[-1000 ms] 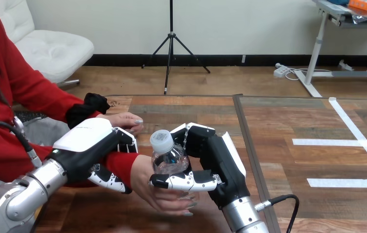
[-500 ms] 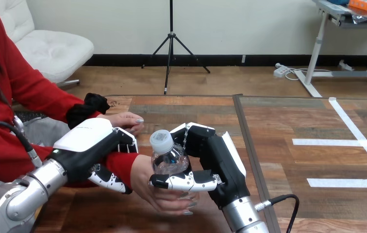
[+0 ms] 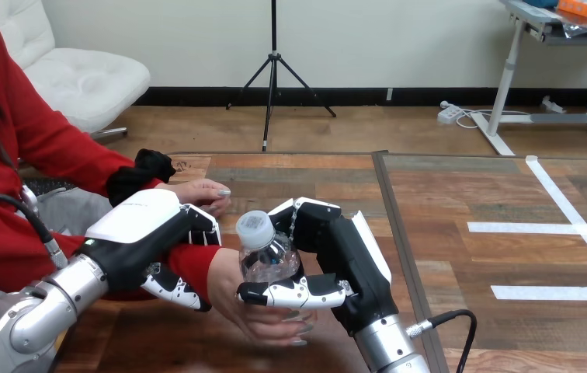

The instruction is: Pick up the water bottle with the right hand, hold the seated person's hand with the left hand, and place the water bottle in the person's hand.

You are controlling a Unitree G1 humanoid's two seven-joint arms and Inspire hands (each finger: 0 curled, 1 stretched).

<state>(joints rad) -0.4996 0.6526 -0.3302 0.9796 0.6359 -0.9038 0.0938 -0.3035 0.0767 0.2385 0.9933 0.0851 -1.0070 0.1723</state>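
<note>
Water bottle (image 3: 263, 252) upright in my right hand (image 3: 345, 260), thumb across the front, fingers curled round the back, grip round the mid-body, well below the white cap (image 3: 253, 225). The person's hand is at its lower part, back of the hand (image 3: 248, 315) towards me; contact can't be made out. My left hand (image 3: 139, 229) is wrapped round the person's wrist (image 3: 195, 260) at the red sleeve, thumb beneath, fingers over.

Handling, my read: small clear thin-walled plastic, fill level unclear, probably light. Will dent if squeezed, and the smooth sides may slip. Mid-body hold suits, leaving the lower part for the person's fingers.

Room: person's other hand (image 3: 197, 193) rests on the table (image 3: 461, 186) just beyond my left hand. Open wood to my right, past the dark seam (image 3: 391, 225) and white tape marks (image 3: 554, 227); withdraw that way
</note>
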